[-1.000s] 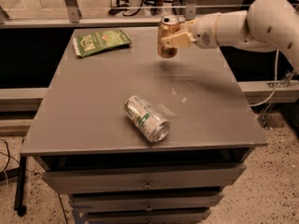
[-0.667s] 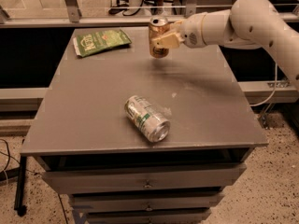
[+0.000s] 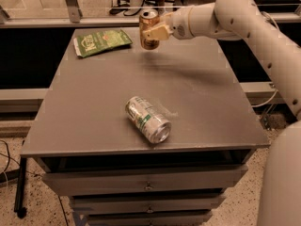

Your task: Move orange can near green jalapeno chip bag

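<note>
Grey bench (image 3: 197,93): beside the green jalapeno chip bag (image 3: 102,41) the gripper (image 3: 154,32), jaws clamping the orange can (image 3: 147,20), seemingly hovers; released high, it could topple.

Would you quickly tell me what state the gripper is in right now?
Gripper: closed on the orange can, held upright beside the green jalapeno chip bag.
</note>
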